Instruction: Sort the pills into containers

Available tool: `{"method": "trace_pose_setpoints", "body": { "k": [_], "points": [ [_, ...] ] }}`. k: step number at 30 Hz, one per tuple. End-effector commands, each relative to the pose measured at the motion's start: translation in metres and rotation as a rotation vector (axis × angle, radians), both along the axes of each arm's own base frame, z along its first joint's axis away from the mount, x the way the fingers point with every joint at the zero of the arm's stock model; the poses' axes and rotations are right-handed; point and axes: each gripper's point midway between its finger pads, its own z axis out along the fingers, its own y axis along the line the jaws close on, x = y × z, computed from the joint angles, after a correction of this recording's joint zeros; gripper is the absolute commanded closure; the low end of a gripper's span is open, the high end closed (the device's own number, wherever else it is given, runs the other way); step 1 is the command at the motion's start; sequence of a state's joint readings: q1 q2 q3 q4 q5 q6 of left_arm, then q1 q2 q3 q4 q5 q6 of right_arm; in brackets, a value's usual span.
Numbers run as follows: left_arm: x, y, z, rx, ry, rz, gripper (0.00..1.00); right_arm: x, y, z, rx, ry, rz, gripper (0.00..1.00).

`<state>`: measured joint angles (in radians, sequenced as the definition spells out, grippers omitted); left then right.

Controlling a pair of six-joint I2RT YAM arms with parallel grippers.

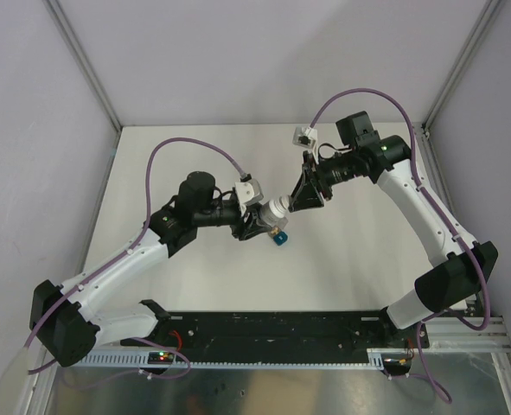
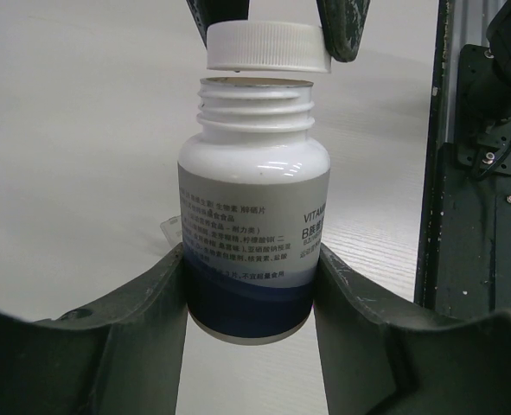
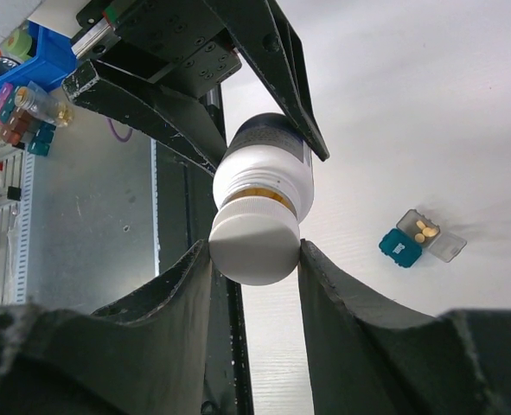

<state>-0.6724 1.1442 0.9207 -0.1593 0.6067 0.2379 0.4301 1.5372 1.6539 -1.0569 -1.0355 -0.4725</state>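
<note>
While the left gripper (image 2: 251, 290), jaws half-open, clamped the white round plastic bottle (image 2: 253, 199), the right gripper (image 3: 255, 251), pinched on its white ribbed cap (image 3: 255, 246) at 12 o'clock, likely needed a straight pull away.

Light bright, even and diffuse in all three views. Desk (image 1: 238, 277) reads near white, with only faint, soft-edged shadows on it.

Left wrist: bottle (image 2: 253, 225) sharp, glare streaks on its glossy shoulder.

Right wrist: cap (image 3: 255, 246) sharp, desk washed out, containers (image 3: 411, 240) small but legible, upper left corner slightly soft.
</note>
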Motion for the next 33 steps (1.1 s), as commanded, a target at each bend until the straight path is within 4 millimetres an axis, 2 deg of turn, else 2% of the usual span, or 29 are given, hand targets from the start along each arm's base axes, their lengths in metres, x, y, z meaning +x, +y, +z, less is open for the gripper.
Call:
{"method": "trace_pose_setpoints", "body": {
  "k": [1,23,33],
  "points": [
    [-0.004,-0.005,0.030,-0.057,-0.082,-0.032,1.00,0.000,0.002,0.011,0.014,-0.035,0.016,0.82],
    [-0.006,-0.012,0.026,-0.043,-0.087,-0.046,1.00,-0.012,0.013,0.001,-0.006,0.002,0.063,0.82],
    [0.003,-0.009,0.024,-0.012,-0.118,-0.002,1.00,-0.015,0.018,-0.016,-0.061,0.063,0.064,0.82]
  ]
}}
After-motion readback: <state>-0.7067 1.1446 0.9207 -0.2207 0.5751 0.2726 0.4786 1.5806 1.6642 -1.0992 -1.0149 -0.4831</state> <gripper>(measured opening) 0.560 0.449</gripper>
